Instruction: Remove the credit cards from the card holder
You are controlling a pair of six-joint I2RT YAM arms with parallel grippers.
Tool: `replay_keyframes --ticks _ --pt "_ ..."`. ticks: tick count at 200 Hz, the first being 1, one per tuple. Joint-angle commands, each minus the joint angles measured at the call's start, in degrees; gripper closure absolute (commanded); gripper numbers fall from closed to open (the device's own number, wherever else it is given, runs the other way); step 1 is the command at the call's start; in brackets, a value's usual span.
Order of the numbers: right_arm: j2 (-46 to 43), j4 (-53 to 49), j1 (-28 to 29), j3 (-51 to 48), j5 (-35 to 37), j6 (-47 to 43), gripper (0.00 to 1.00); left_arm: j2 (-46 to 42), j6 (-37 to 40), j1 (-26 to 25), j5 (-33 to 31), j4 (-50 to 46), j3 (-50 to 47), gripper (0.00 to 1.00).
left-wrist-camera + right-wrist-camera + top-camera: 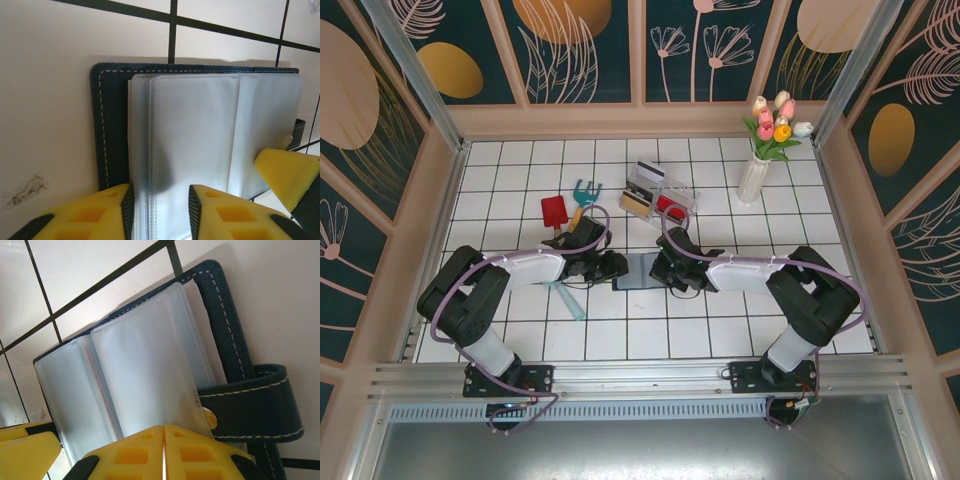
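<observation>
- When handling the card holder (641,272), lying open and flat on the tiled table (720,330) between the two grippers, expect little weight and a readiness to slide or fold shut.
- Stitched navy cover (107,130): fairly stiff and grippy, the safest place to press or hold.
- Frosted plastic sleeves (200,130): thin, limp and slick, likely to fan out and buckle under a pinch.
- Left gripper (160,190): fingers narrowly apart over the near edge of the sleeves, nothing visibly clamped.
- Right gripper (164,430): fingers nearly closed, tips at the sleeve edge just beside the snap strap (255,400), seemingly pinning the holder down.
- Credit cards: a tan one (635,203) and a red one (668,207) in the clear box (690,197), well apart from the holder.
- No card visible through the sleeves in view; a thin red line (95,370) between two leaves, card edge or not, cannot tell.
- For any card yet inside: thin, rigid, smooth; best pinched at an exposed edge and drawn straight out along its pocket.
</observation>
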Motion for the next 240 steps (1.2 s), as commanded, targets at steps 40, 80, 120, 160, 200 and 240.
replay_keyframes --ticks 40,80,120,160,200,240 --pt "0.9 -1.2 0.3 1.7 0.1 -1.2 0.9 0.6 1.8 0.0 1.0 -1.1 2.1 0.74" --pt "1.0 -1.2 0.3 1.7 0.2 -1.0 0.9 -0.7 1.9 0.0 -2.4 -3.2 2.6 0.66" --pt "1.5 -1.2 0.3 1.6 0.1 -0.8 0.9 -2.3 0.2 0.0 1.7 0.3 1.6 0.74" --pt "2.1 -1.1 0.3 1.7 -0.1 -0.8 0.9 -0.9 -0.5 0.0 3.4 1.8 1.4 0.77" --pt "2.4 -1.1 0.3 1.8 -0.3 -0.8 0.9 1.2 -0.6 0.0 3.3 2.2 1.2 0.73" --pt "3.0 -1.2 0.3 2.0 -0.6 -0.8 0.89 1.9 -0.2 0.0 0.3 0.1 1.4 0.64"
